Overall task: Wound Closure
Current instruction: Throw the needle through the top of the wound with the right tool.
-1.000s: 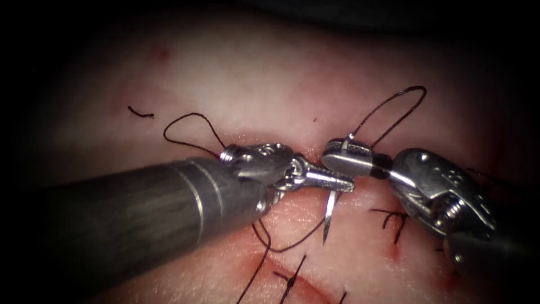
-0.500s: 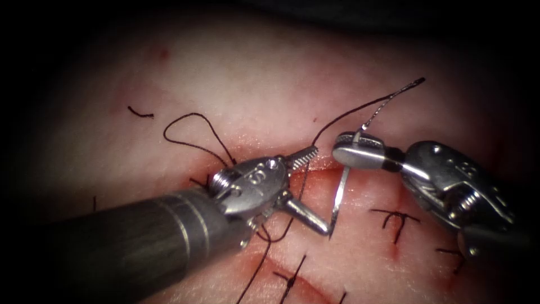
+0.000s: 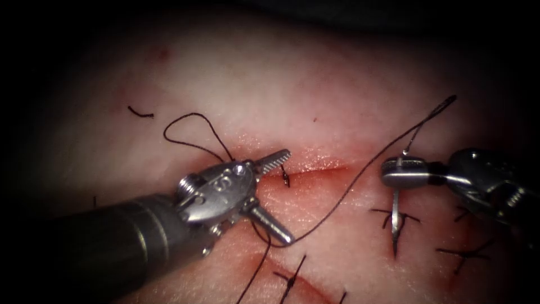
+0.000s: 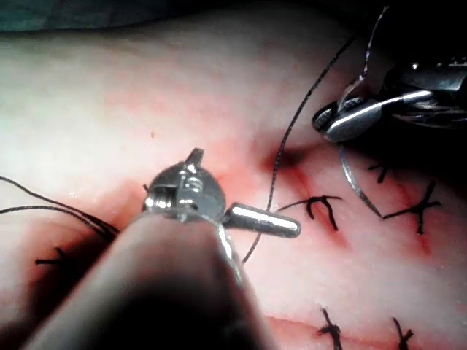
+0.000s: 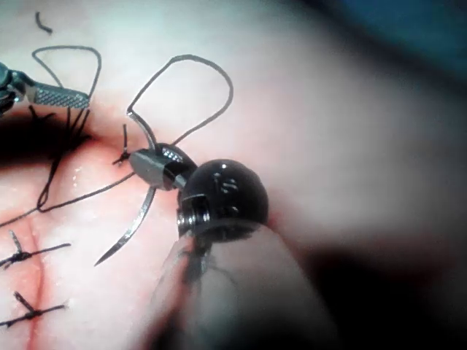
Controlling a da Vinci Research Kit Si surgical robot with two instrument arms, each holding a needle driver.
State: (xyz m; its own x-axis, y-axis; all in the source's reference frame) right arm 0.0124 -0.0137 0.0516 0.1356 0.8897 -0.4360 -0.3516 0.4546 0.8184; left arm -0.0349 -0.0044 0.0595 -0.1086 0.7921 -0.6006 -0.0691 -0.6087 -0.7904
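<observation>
- The right tool [image 3: 403, 172] has its jaws clamped on the needle [image 3: 396, 225] close to the thread end of its curve; the body hangs down from the jaws with the point low, free above the tissue [image 3: 292, 84], not in it.
- Over the last 1.0 s this tool has carried the needle away to the right, from just beside the left tool to a spot over the finished stitches [image 3: 394, 217] right of the cut [image 3: 315, 167].
- The thread [image 3: 349, 188] has followed: it now runs in 1 long line from the needle's end, up through a narrow loop, then down and left to the left tool's lower jaw.
- The left tool [image 3: 278, 194] has its 2 jaws spread wide and grips nothing; 1.0 s ago they were closed at the needle, so the needle has changed hands.
- A slack loop [image 3: 188, 121] lies on the left side, and a cut end [image 3: 140, 112] sits farther left.
</observation>
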